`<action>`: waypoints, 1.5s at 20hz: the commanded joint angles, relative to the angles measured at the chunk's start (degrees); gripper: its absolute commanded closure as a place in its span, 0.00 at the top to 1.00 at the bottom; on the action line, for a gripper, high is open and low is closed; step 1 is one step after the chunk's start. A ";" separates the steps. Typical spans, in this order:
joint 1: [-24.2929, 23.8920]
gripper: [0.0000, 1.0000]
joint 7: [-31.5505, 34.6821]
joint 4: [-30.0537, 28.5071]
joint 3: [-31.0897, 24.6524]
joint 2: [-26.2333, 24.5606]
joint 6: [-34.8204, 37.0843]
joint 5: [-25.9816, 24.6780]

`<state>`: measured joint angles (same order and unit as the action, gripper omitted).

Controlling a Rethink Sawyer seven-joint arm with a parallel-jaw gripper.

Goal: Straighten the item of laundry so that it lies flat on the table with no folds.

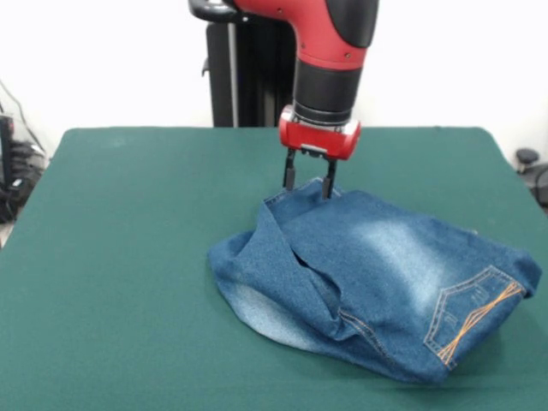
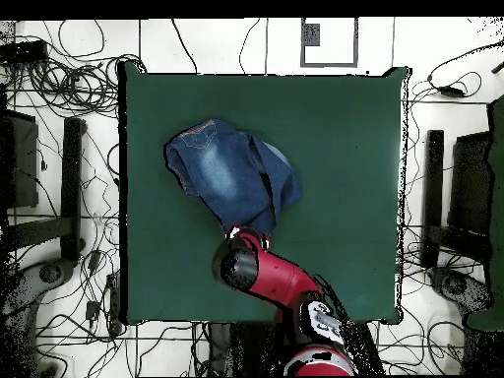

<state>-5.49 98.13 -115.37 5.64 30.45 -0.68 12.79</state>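
Note:
The item of laundry (image 1: 377, 274), a pair of blue denim jeans, lies bunched on the right half of the green table (image 1: 128, 257). A flap is folded over its left side, and an orange-stitched back pocket (image 1: 475, 312) shows at the front right. My gripper (image 1: 308, 182) hangs straight down at the jeans' far edge, open, with its fingertips (image 1: 289, 178) touching or just above the raised hem. In the overhead view the jeans (image 2: 231, 177) lie on the table (image 2: 345, 148), and the arm's red wrist (image 2: 241, 261) covers the gripper.
The black pedestal (image 1: 235, 77) stands behind the table's far edge. Cables and chair frames (image 2: 59, 197) surround the table on the floor. Bare green cloth stretches left of the jeans in the front view.

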 commanded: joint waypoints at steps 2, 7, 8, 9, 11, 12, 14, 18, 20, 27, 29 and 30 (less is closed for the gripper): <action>1.22 1.00 16.58 -4.95 -6.21 2.29 -0.74 3.12; 0.80 1.00 16.85 -5.63 -6.54 2.00 -2.10 2.99; 0.74 1.00 16.80 -5.63 -6.58 1.89 -2.23 2.97; 0.82 1.00 16.76 -5.62 -6.46 1.94 -2.16 3.06; 0.86 1.00 16.70 -5.65 -6.34 1.85 -2.19 3.15; 0.87 1.00 16.73 -5.70 -6.31 1.76 -2.30 3.21; 0.81 1.00 16.71 -5.79 -6.23 1.52 -2.51 3.20; 0.59 1.00 16.70 -5.52 -6.08 0.56 -3.17 3.16; 0.58 1.00 16.67 -5.43 -6.00 0.06 -3.24 3.18; 0.36 1.00 17.04 -4.98 -5.88 -1.29 -4.01 3.54; 0.31 1.00 17.16 -4.98 -5.76 -1.54 -4.16 3.66; 0.28 1.00 17.23 -5.06 -5.73 -1.58 -4.30 3.67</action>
<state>-5.49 98.13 -118.48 5.64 32.43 -1.45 12.82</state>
